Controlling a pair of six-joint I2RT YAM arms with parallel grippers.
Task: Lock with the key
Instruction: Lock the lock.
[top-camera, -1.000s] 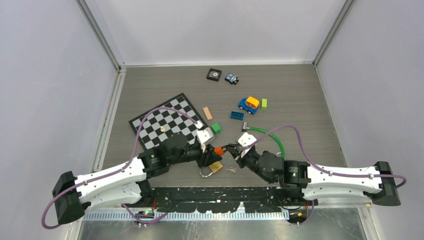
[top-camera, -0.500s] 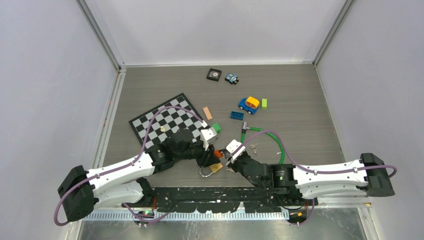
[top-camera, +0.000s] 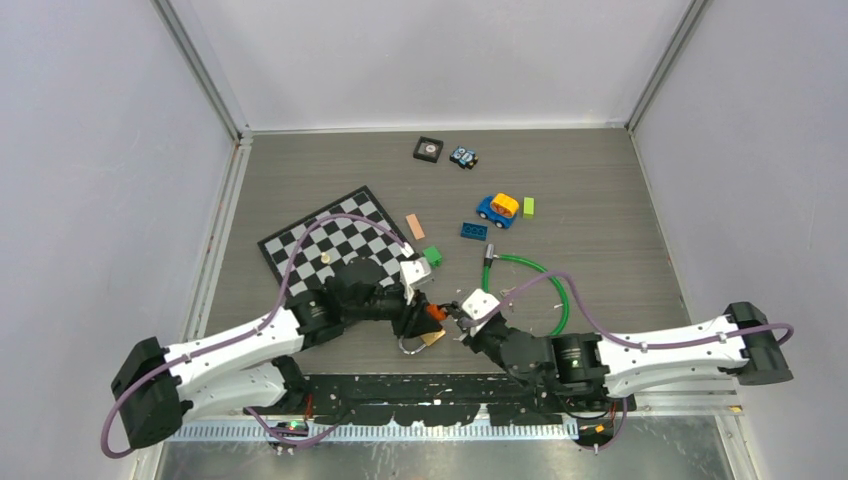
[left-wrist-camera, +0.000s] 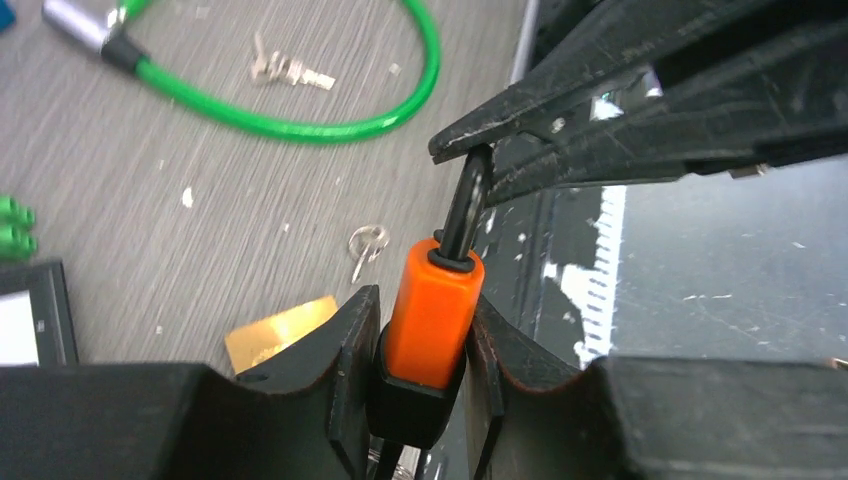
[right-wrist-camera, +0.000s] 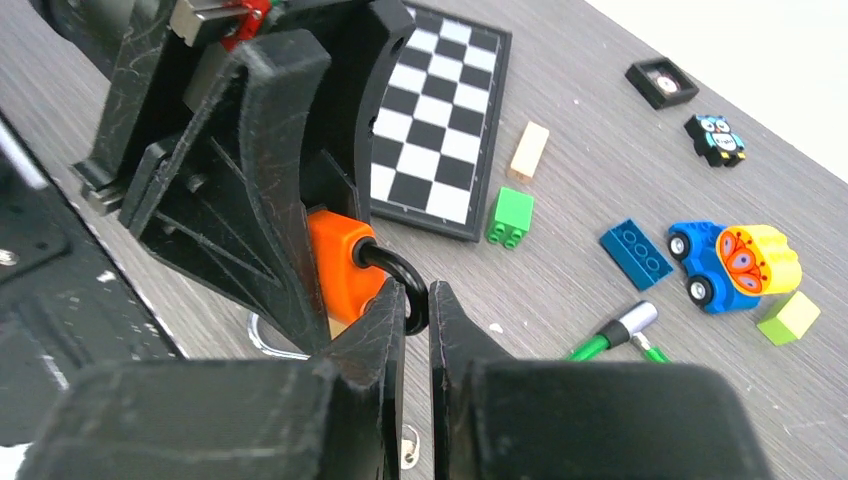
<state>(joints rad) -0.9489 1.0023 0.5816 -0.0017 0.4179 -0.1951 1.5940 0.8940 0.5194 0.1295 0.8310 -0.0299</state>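
My left gripper (left-wrist-camera: 425, 300) is shut on the body of an orange lock (left-wrist-camera: 430, 310) with a black base, held well above the table near its front edge (top-camera: 436, 312). The lock's black shackle (right-wrist-camera: 405, 280) points toward my right gripper (right-wrist-camera: 418, 295), which is shut on the shackle's loop from the opposite side (top-camera: 458, 318). A small silver key (left-wrist-camera: 365, 245) on a ring lies on the table just below the two grippers (right-wrist-camera: 410, 445). In the top view the key is hidden by the right arm.
A brass padlock (top-camera: 430, 338) lies under the grippers. A green cable lock (top-camera: 545, 285) with keys (left-wrist-camera: 290, 70) lies to the right. Behind are a chessboard (top-camera: 335, 250), a green brick (top-camera: 432, 256), a blue brick (top-camera: 474, 231), a toy car (top-camera: 497, 209) and a tan block (top-camera: 414, 225).
The right arm has swung left and toward the near edge, keeping its gripper at the lock's shackle. The left gripper with the orange lock has shifted slightly nearer.
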